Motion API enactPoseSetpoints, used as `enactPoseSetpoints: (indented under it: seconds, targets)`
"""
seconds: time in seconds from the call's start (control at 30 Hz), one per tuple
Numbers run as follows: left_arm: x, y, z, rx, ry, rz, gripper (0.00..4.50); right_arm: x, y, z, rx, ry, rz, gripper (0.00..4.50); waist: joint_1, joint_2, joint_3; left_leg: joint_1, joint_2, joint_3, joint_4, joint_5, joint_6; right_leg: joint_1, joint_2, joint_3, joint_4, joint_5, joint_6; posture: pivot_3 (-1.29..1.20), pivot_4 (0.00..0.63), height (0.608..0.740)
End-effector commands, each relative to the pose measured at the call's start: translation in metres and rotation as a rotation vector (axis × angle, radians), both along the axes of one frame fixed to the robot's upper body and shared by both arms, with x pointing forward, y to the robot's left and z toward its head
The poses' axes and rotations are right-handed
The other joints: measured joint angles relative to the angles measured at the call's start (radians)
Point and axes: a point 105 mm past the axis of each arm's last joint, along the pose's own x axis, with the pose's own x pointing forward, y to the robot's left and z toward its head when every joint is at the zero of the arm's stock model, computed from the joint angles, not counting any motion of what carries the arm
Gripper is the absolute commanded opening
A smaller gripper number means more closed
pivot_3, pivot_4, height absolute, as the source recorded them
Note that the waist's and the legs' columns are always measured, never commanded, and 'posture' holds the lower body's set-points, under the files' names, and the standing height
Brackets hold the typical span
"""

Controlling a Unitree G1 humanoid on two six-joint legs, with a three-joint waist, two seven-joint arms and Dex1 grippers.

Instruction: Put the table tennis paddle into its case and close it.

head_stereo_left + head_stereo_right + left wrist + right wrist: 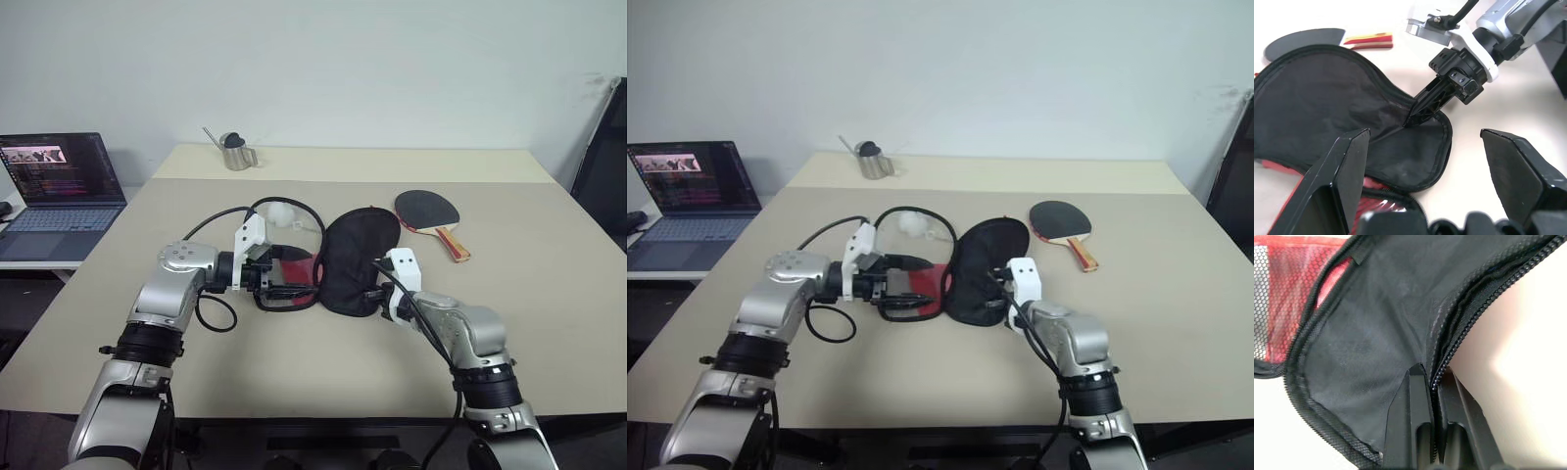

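The case (358, 257) lies unzipped in the middle of the table, its black flap spread flat and its red mesh panel (299, 271) to the left. My right gripper (375, 292) is shut on the zip edge at the flap's near end; the right wrist view shows the closed fingers (1418, 401) pinching that zipper edge (1469, 318). My left gripper (286, 281) is open at the red panel, pointing right, its two fingers (1347, 176) spread wide over the flap (1327, 103). The table tennis paddle (428, 210) lies black face up at the far right of the case, clear of both grippers.
A small white ball (284, 210) lies in the far part of the case's left half, inside its black zip rim. A metal cup (236, 153) stands at the back. An open laptop (64, 186) sits on a side desk at the left. The table's near edge (323, 406) is close.
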Motion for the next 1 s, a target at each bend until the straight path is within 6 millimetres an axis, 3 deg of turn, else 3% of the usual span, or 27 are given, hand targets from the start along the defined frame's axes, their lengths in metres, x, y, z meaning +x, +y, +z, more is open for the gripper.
enactPoseSetpoints:
  seconds: [0.03,0.4,0.7,0.8,1.0]
  targets:
    - [-0.005,-0.004,0.006,0.012,-0.021,-0.042,3.95,-0.006,-0.018,0.009,-0.007,-0.018,-0.008,0.01,0.001,0.000,0.000,0.000,0.000,0.000,0.000,0.000,0.000,0.000,0.000,0.000,0.000,0.000,0.000,0.00,0.150,0.740]
    - [-0.010,-0.019,-0.002,0.027,0.002,-0.113,3.95,-0.011,-0.067,0.010,-0.131,-0.006,-0.009,0.01,0.011,0.000,0.000,0.000,-0.001,0.001,0.000,0.000,0.000,0.000,0.000,0.000,-0.001,-0.001,0.001,0.00,0.150,0.740]
    - [-0.011,-0.020,-0.005,0.029,0.006,-0.117,3.95,-0.007,-0.060,0.016,-0.106,-0.028,0.034,0.01,0.011,0.000,0.000,0.000,0.000,0.000,0.000,0.000,0.000,0.000,0.000,0.001,-0.001,-0.001,0.001,0.00,0.150,0.740]
    - [-0.011,-0.020,-0.005,0.028,0.008,-0.118,3.95,-0.002,-0.066,0.018,-0.121,-0.046,-0.001,0.76,0.011,0.000,0.000,0.000,0.000,0.000,0.000,0.000,0.000,0.000,0.000,0.001,-0.001,-0.001,0.001,0.00,0.150,0.740]
    - [-0.012,-0.020,-0.006,0.027,0.008,-0.115,3.95,0.003,-0.078,0.025,-0.171,-0.093,-0.033,2.83,0.011,0.000,0.000,0.000,0.000,0.001,0.000,0.000,0.000,0.000,0.000,0.001,-0.001,-0.001,0.001,0.00,0.150,0.740]
